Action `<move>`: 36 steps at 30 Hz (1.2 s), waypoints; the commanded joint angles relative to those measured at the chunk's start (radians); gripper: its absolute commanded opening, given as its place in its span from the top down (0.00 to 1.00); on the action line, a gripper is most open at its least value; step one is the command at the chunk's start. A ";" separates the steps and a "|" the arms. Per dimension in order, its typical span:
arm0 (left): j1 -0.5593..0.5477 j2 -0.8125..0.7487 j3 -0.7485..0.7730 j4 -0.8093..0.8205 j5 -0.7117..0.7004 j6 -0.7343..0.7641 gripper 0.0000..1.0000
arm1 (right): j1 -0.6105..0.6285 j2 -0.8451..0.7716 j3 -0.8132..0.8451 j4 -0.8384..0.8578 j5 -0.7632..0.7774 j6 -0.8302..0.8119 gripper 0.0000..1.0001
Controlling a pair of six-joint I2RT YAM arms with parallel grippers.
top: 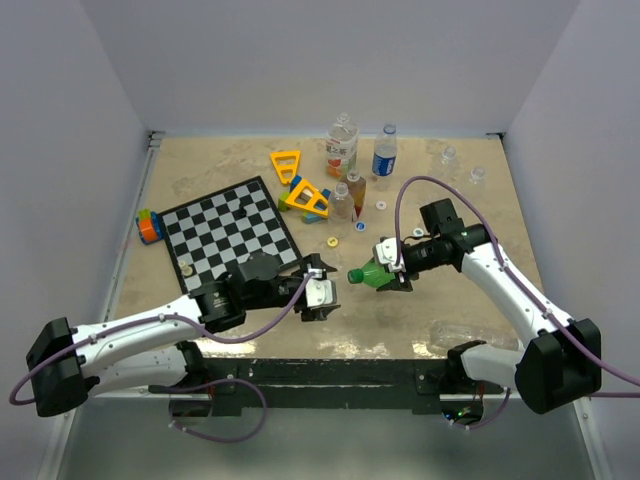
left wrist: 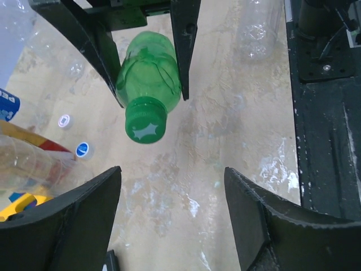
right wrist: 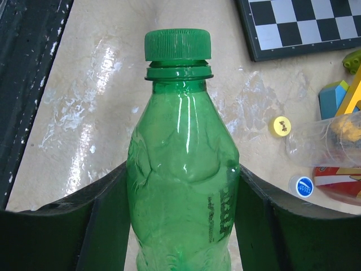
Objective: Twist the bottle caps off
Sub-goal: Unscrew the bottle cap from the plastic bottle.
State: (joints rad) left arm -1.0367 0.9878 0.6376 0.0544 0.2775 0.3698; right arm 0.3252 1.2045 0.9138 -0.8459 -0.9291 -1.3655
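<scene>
Green bottle (top: pixel 376 273) is off the table. The right gripper (top: pixel 393 268) pinches its body on both sides. In the top view the long axis runs 3 to 9 o'clock, with the green cap (top: pixel 354 275) at the 9 end.

The left gripper (top: pixel 328 290) is nearer the cap. Its jaws are spread and empty. The cap sits just beyond them at 2 o'clock, not yet between.

Judgement: advance along the axis, then close.
</scene>
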 commanded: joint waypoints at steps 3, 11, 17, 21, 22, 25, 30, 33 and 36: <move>-0.022 0.098 0.077 0.179 0.012 0.021 0.27 | 0.003 0.001 -0.003 -0.010 -0.016 -0.023 1.00; -0.033 0.155 0.093 0.229 -0.004 -0.009 0.42 | 0.005 0.003 -0.004 -0.012 -0.016 -0.021 1.00; -0.036 0.170 0.094 0.256 -0.030 -0.022 0.43 | 0.005 0.004 -0.001 -0.015 -0.016 -0.021 1.00; -0.037 0.184 0.102 0.251 -0.054 -0.023 0.43 | 0.005 0.004 -0.003 -0.016 -0.016 -0.021 1.00; -0.036 0.186 0.103 0.249 -0.051 -0.023 0.43 | 0.006 0.004 -0.001 -0.016 -0.017 -0.023 1.00; -0.037 0.196 0.109 0.245 -0.049 -0.023 0.48 | 0.006 0.007 -0.003 -0.016 -0.017 -0.023 1.00; -0.037 0.213 0.117 0.236 -0.060 -0.031 0.57 | 0.006 0.006 -0.001 -0.018 -0.017 -0.024 1.00; -0.036 0.212 0.129 0.233 -0.067 -0.051 0.84 | 0.006 0.007 -0.001 -0.019 -0.016 -0.024 1.00; -0.036 0.213 0.149 0.194 -0.099 -0.115 1.00 | 0.008 0.007 -0.001 -0.019 -0.016 -0.023 1.00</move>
State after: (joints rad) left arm -1.0683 1.1988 0.7174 0.2413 0.2043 0.3267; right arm 0.3267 1.2064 0.9112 -0.8619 -0.9237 -1.3739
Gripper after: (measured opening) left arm 0.178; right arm 0.637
